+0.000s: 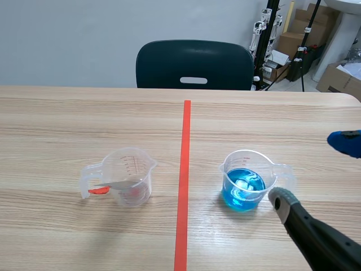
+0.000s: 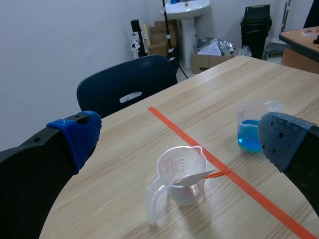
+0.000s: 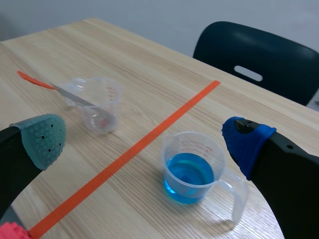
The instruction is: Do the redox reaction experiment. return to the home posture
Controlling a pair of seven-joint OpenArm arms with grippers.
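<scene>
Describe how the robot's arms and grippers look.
Both arms are black. The left gripper has thick black fingers tipped with blue dotted pads. The right gripper has one grey-green dotted pad and one blue pad. No cables or markings show.

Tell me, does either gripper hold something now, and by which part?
Nothing is held. The left gripper and the right gripper are both open, touching neither the cup of blue liquid nor the clear cup.
</scene>
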